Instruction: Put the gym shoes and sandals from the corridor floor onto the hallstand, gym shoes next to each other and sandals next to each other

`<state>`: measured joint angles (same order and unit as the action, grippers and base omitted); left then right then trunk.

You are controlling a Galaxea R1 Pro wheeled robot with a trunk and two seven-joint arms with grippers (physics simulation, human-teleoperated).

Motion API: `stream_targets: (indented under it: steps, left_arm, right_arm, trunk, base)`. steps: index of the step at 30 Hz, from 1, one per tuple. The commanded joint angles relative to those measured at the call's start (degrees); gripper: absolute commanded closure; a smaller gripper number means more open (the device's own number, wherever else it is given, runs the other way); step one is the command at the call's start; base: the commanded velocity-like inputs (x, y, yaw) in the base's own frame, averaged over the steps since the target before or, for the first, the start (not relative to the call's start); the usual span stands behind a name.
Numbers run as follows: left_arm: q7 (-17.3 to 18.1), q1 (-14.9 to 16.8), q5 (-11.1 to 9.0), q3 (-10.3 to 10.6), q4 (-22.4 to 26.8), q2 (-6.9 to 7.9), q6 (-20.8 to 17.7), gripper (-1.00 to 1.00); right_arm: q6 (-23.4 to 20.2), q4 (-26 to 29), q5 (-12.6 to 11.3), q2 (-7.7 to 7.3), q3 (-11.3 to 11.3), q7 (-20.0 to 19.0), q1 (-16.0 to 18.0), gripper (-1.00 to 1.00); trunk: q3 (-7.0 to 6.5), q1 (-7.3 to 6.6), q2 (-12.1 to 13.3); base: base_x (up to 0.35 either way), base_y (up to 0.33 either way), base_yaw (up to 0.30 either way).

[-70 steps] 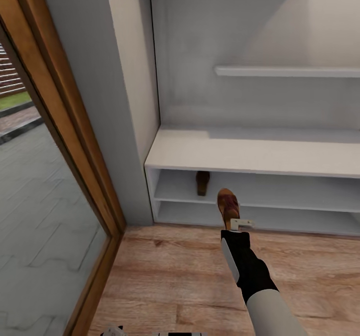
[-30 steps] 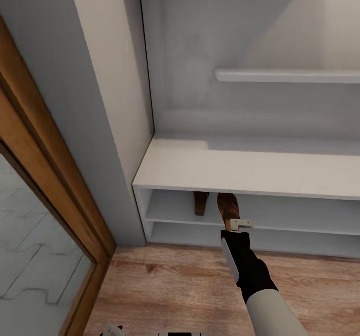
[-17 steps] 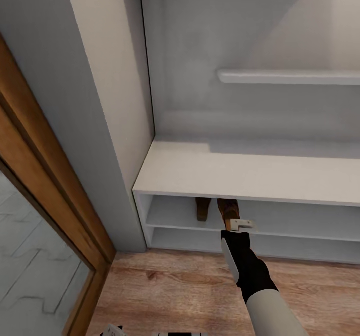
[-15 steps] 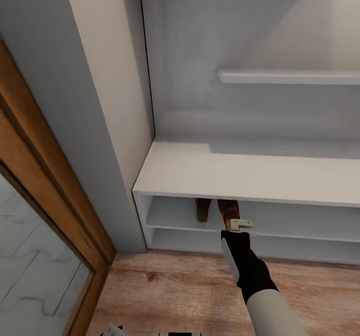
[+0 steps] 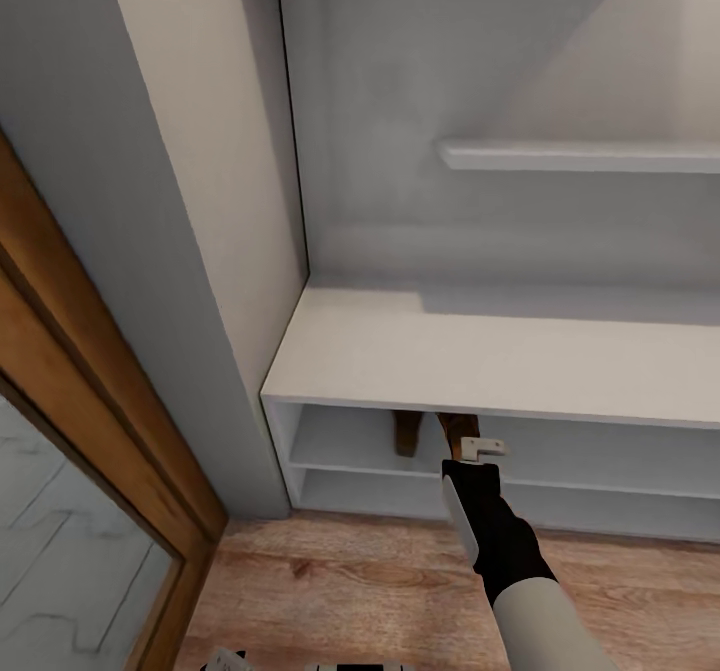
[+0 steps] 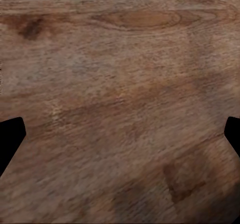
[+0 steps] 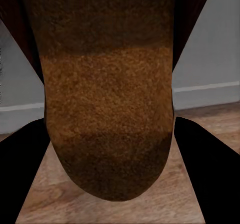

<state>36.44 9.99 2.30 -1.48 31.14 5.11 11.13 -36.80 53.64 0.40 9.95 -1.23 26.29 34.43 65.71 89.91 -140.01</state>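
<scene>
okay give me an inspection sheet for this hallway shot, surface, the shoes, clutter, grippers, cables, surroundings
Surface: corridor floor, wood plank, bare where seen.
Job's things: one sandal lies on the upper shelf tier of the hallstand; the second sandal is held by the right gripper, part way under the hallstand's top beside the first. Whether it rests on the shelf cannot be told.
Clutter: nothing seen.
Grippers: right gripper shut on the second sandal; left gripper open over the floor, holding nothing.
Cables: nothing seen.
Surroundings: grey wall with a floating wall shelf above the hallstand; wood-framed glass door to the left.
</scene>
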Motion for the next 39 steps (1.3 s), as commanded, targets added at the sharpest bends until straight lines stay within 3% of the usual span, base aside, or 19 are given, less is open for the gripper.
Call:
stream_targets:
  steps: [1,10,39]
  left_arm:
    - [0.2,0.0,0.2,-0.2,0.0,-0.01,0.3,-1.00]
    - [0.2,0.0,0.2,-0.1,0.0,-0.01,0.3,-1.00]
    - [0.2,0.0,0.2,-0.1,0.0,-0.01,0.3,-1.00]
  right_arm:
    - [-0.3,0.1,0.0,0.04,-0.1,0.1,0.0,1.00]
    - [-0.3,0.1,0.0,0.04,-0.1,0.1,0.0,1.00]
    - [-0.3,0.1,0.0,0.04,-0.1,0.1,0.0,1.00]
  trunk:
    - [0.05,0.01,0.0]
    - [0.05,0.01,0.0]
    - [0.52,0.01,0.0]
  base:
    - [0.259,0.000,0.000]
    - [0.231,0.000,0.000]
    - [0.004,0.000,0.002]
